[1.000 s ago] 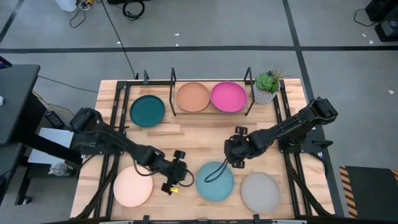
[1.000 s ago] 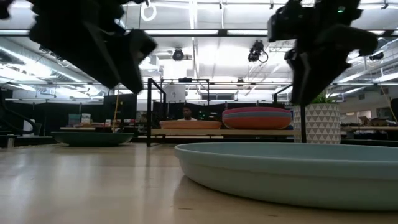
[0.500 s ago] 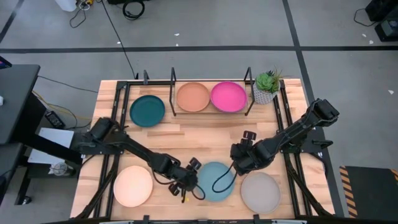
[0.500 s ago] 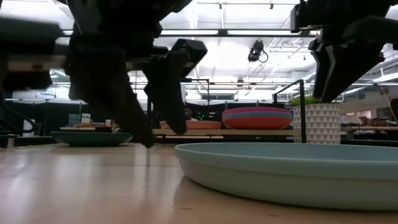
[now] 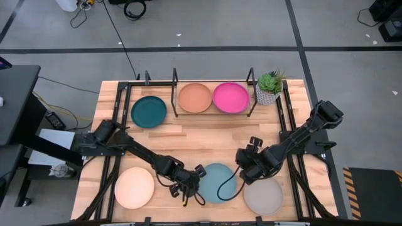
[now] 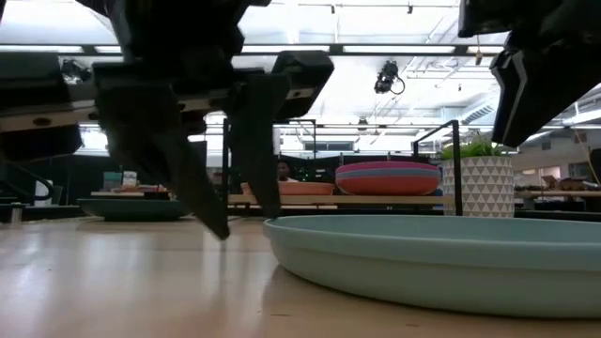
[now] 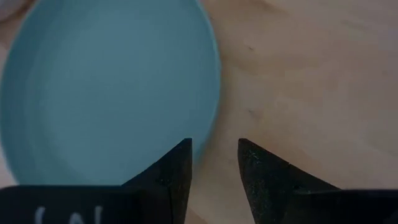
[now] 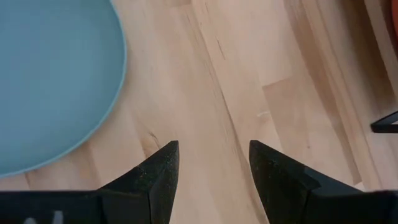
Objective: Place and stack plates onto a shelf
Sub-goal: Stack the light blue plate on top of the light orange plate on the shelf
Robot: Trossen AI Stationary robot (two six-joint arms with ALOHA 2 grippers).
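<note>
From above, the light blue plate point(image 5: 218, 182) lies on the table's point(image 5: 201, 139) near half, well apart from the shelf point(image 5: 213, 113) at the far edge. That shelf carries an orange plate point(image 5: 195, 98) and a magenta plate point(image 5: 230, 97); a dark teal plate point(image 5: 149, 111) sits just beside it, a cream plate point(image 5: 134, 187) and a grey plate point(image 5: 263, 194) flank the light blue one. The left gripper point(image 5: 192, 182) is at the light blue plate's left rim, the right gripper point(image 5: 250, 171) near its right rim.

At table height, the light blue plate point(image 6: 441, 260) fills the foreground and rests flat. The left gripper point(image 6: 239, 202) hangs with fingers spread, tips close to the wood beside the rim. The shelf point(image 6: 338, 197) stands behind, bearing a stack topped in magenta.

The left wrist view shows the fingers point(image 7: 177, 171) parted, straddling the plate's rim point(image 7: 214, 124) without touching it.

The right wrist view shows that gripper's fingers point(image 8: 163, 171) spread over bare wood, the plate point(image 8: 50, 81) off to one side.

The step in hand looks like picking up the light blue plate. Next, the left gripper would need to drop over the rim and pinch it.
</note>
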